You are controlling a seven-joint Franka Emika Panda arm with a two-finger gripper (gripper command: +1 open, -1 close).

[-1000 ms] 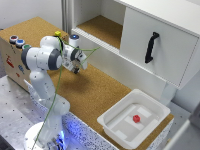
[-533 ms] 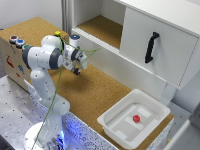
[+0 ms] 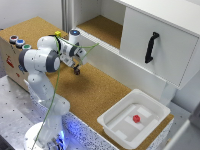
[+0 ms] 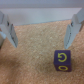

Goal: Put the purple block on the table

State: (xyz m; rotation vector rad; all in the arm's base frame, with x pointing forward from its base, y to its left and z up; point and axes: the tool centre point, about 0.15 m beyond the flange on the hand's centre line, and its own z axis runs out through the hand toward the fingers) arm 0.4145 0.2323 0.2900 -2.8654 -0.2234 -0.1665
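At the exterior view's left stands a cork-topped box (image 3: 11,52) carrying coloured buttons (image 3: 19,42) and a small red mark on its front that is too blurred to read. Just beside it the white arm (image 3: 41,64) reaches over the worktop (image 3: 95,95), a thin green cable (image 3: 55,90) trailing down along it. The gripper (image 3: 76,70) points down well above the cork.

In the wrist view the gripper (image 4: 42,31) has its jaws released, spread wide with only bare cork between them. The purple block (image 4: 62,59) is in mid-air above the worktop (image 4: 30,60), near one finger (image 4: 75,27) but outside the gap and touching neither. Its upper face bears a yellow mark like a letter G or a curled arrow; which one cannot be told. The block is a small deep-purple cube with crisp edges.

Further right is the white cabinet (image 3: 160,45) with a black handle (image 3: 150,47) on its door and an open cork-floored shelf (image 3: 102,27). At the exterior view's right a white tray (image 3: 112,122) sits on the worktop's corner with a small red thing (image 3: 135,118) in it.
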